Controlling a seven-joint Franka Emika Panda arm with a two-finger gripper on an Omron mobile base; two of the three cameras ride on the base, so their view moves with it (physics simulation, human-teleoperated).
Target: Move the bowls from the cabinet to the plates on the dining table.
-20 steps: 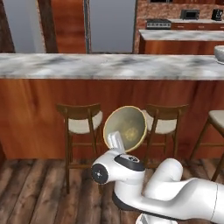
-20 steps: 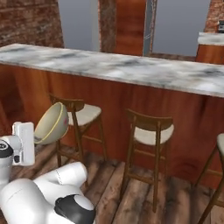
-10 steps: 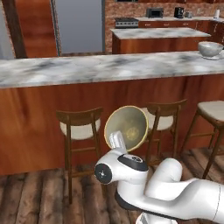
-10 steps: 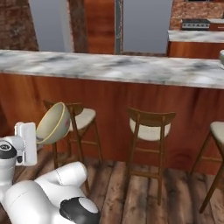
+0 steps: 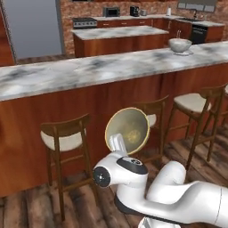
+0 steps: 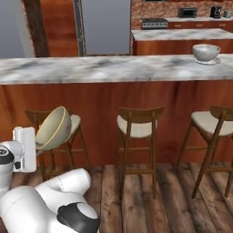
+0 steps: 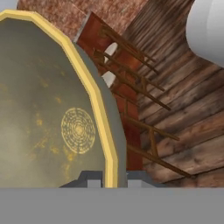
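My gripper [image 5: 117, 143] is shut on the rim of a tan-beige bowl [image 5: 128, 130], which it holds tilted on edge in front of the dining table [image 5: 89, 69]. From the right side the same bowl [image 6: 53, 128] sits above the hand, with the gripper [image 6: 40, 145] at its lower edge. In the hand view the bowl [image 7: 52, 118] has a yellow rim, and the gripper [image 7: 109, 180] pinches that rim. A pale speckled bowl [image 5: 180, 45] stands on a plate [image 5: 183, 53] far right on the dining table [image 6: 91, 68], also seen as bowl [image 6: 205, 52] on plate [image 6: 207, 61]. Wooden cabinets are in view in the background.
Wooden bar stools [image 5: 67, 142] [image 6: 136, 127] [image 6: 210, 129] line the table's near side over a plank floor. Behind the table stand a second marble counter [image 5: 116, 33], a grey opening in the wall and a stove [image 6: 152, 22].
The whole scene has slid left in both base views, so the base has moved. The pale bowl on its plate has come further into view. The tan bowl stays in my gripper.
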